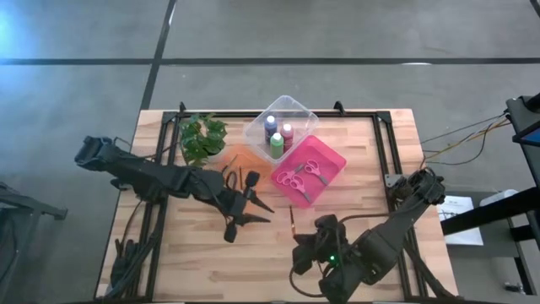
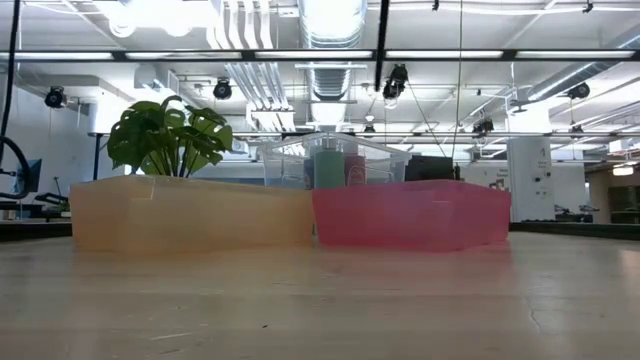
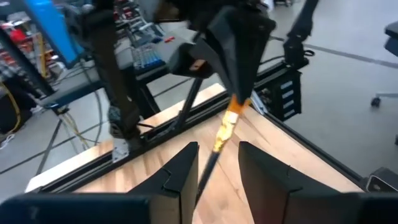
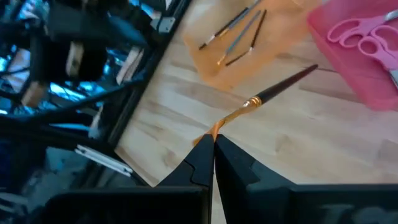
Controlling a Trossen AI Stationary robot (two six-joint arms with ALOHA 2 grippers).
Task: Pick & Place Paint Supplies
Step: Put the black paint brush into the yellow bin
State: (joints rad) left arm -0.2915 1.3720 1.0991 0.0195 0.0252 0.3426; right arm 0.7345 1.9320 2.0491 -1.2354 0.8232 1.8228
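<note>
My right gripper is shut on a thin paintbrush over the table's near middle; the high view also shows the paintbrush. My left gripper is open just left of it. In the left wrist view its fingers stand on either side of the brush's dark end; I cannot tell whether they touch it. Other brushes lie in the orange tray. Pink-handled scissors lie in the pink tray. Paint bottles stand in the clear tray. My right gripper pinches the paintbrush's orange end between its two fingertips. The fingers come from the table's near side, slanting down, and the brush runs on past them toward the far edge. Its dark end juts free above the tabletop.
A leafy plant stands at the far left beside the orange tray. The three trays cluster at the far middle. In the low view they stand in a row, orange tray and pink tray in front. Bare wood lies near the front edge.
</note>
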